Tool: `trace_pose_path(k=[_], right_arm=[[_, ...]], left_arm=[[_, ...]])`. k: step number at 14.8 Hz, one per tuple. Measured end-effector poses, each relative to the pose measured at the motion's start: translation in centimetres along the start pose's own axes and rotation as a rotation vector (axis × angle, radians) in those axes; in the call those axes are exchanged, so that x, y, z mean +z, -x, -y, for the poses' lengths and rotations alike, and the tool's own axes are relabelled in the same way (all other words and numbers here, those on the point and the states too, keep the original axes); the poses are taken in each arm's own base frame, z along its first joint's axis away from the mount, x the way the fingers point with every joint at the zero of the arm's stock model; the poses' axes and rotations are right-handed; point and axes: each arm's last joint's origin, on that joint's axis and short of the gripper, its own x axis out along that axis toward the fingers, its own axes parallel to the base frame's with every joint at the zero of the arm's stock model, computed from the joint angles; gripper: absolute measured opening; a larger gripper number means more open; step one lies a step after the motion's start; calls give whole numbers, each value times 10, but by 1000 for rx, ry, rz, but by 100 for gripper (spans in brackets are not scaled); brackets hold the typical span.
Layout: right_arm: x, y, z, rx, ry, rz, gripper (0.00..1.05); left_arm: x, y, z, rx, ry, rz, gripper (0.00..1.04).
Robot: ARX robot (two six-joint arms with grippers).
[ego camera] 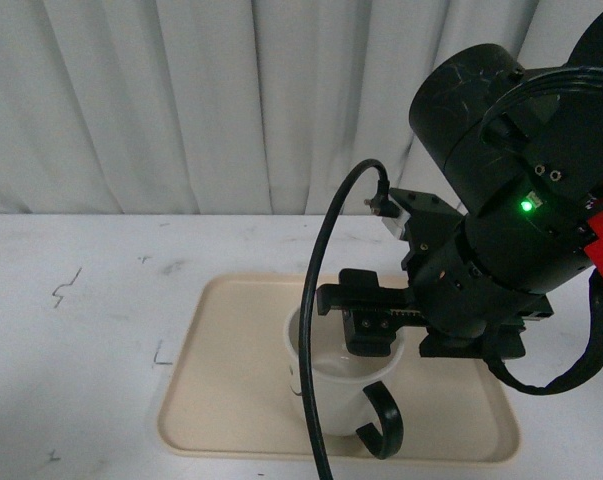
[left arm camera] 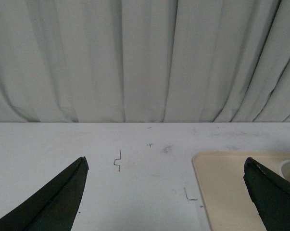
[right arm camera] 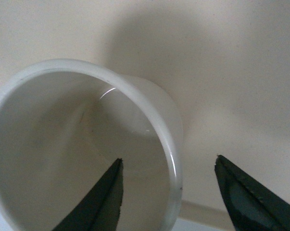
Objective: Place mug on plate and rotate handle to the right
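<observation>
The cream-white mug [ego camera: 333,392] stands upright on the beige plate [ego camera: 231,400] in the front view. Its black handle [ego camera: 383,422] points toward the front and slightly right. My right gripper [ego camera: 373,330] is open astride the mug's right rim. In the right wrist view the mug's rim [right arm camera: 154,113] runs between the open fingers of the right gripper [right arm camera: 169,163], one finger inside, one outside over the plate [right arm camera: 231,72]. My left gripper [left arm camera: 165,166] is open and empty over the bare table, with the plate's corner [left arm camera: 226,192] under one finger.
A black cable [ego camera: 321,300] from the right arm loops down in front of the mug. The white table [ego camera: 81,330] carries small pen marks [left arm camera: 117,161]. A pale curtain [ego camera: 231,100] closes the back.
</observation>
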Motion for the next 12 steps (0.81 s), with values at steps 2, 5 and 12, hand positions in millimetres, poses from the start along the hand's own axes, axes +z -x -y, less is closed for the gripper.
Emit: trace_pose_path(k=[2, 5, 12], right_arm=[[-2, -1, 1, -14, -2, -29, 44], [14, 12, 7, -46, 86, -51, 6], [67, 34, 20, 64, 733, -101, 3]], left_arm=[[0, 0, 0, 0, 0, 0, 98], [0, 0, 0, 0, 0, 0, 98], [0, 0, 0, 0, 0, 0, 98]])
